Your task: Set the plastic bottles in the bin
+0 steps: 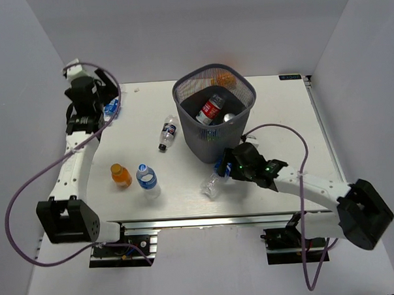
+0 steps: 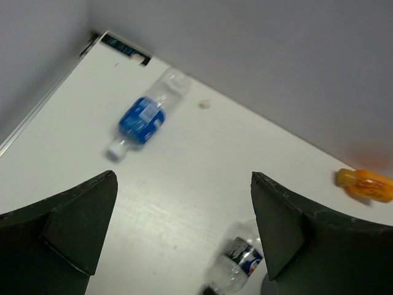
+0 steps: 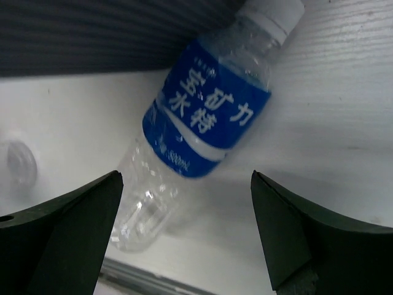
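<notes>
**Right arm.** The right gripper (image 3: 184,184) was spread wide, held nothing, and hung over the blue-labelled bottle (image 3: 202,123). That bottle lay on its side on the table (image 1: 287,104), close to the near edge and right of centre, just beside the near wall of the bin (image 1: 200,141).

**Governing relation.** In the right wrist view the bottle's long axis ran diagonally through the gap between the fingers (image 3: 67,227). Its white cap pointed toward the bin and its base lay toward the finger at the left of that view. The axis was oblique to the closing line, not square to it. Judgement: a small wrist rotation before descent would seat the pads across the labelled barrel. The right arm was clearly the nearer one.

**Materials.** The bottle body was thin clear plastic, ribbed and dented, and would probably yield under pressure. The label was a smooth, glossy sleeve. The bin was dark grey slotted plastic with a rounded-square rim, and a red-labelled bottle (image 1: 212,109) was already inside it.

**Left arm.** The left gripper (image 2: 184,178) was likewise open and empty at the far-left corner, above a second blue-labelled bottle (image 2: 141,120) lying flat. An orange bottle (image 1: 120,175) and a dark-labelled bottle (image 1: 168,132) were on the table to the left of the bin.
</notes>
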Tool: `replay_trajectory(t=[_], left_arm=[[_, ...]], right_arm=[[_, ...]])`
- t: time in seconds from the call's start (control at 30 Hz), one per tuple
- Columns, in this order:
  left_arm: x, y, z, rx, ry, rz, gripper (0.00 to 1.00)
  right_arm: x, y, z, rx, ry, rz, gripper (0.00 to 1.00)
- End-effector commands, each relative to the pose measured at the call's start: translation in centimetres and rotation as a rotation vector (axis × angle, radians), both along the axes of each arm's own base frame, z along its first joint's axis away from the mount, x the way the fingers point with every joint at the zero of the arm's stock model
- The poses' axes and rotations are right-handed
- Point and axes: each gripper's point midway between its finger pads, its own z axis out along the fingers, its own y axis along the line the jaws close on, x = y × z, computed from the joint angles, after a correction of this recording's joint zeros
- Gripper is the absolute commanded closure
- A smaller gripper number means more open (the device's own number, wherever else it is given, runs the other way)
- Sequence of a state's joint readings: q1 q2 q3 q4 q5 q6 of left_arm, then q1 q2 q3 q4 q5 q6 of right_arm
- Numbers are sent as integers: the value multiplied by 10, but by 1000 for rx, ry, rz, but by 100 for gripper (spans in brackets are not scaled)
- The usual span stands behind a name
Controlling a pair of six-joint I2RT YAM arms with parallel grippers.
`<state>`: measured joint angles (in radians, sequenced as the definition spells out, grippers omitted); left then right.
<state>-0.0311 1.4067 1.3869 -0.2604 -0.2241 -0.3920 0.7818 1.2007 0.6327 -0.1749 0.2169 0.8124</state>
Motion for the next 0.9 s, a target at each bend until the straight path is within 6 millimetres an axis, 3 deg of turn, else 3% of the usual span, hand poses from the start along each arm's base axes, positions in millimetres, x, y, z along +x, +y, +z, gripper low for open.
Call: replay_trajectory(t=[0.0,0.1,0.23,0.3,0.33,0.4,0.47,0.5,0.57,0.6,0.63,0.67,0.7,0.73,0.77,0.8,0.87], left_arm=[[-23,11,-6,-47,-55,86,2],[-26,25,-18,-45,-22,160,2],[-20,25,-28,-45,13,146,2],[-19,24,-33,-44,25,141,2],[-18,23,-35,-40,30,131,2],[-14,13,-36,-37,30,70,2],[-11,8,-37,-40,31,37,2],[-9,4,-42,-44,48,18,2],[-7,0,-47,-42,57,-12,2],[-3,-3,-50,-34,56,-35,2],[-1,-10,-53,-42,62,-71,2],[1,-12,-56,-53,71,-81,2],[3,-15,-61,-62,93,-92,2],[8,-22,-73,-76,127,-128,2],[10,-25,-79,-83,140,-142,2],[12,-28,-85,-90,152,-156,2],[18,-33,-102,-99,187,-186,2]], right_arm=[[33,11,12,74,-35,-208,11],[32,19,-7,71,15,-201,11],[28,22,-35,32,81,-193,13],[23,19,-43,34,98,-198,22],[22,17,-37,54,88,-212,26],[18,2,-36,46,60,-248,42],[22,-13,-12,77,-23,-302,60],[21,-21,7,113,-76,-319,62],[23,-52,24,53,-159,-403,63],[26,-63,55,86,-237,-439,62],[29,-80,72,58,-289,-487,62],[27,-114,85,-68,-355,-566,62],[29,-127,117,-62,-439,-589,62],[33,-134,164,-35,-531,-610,62],[38,-137,203,-1,-627,-627,62],[39,-143,232,-102,-722,-553,62],[42,-146,312,-39,-890,-564,62]])
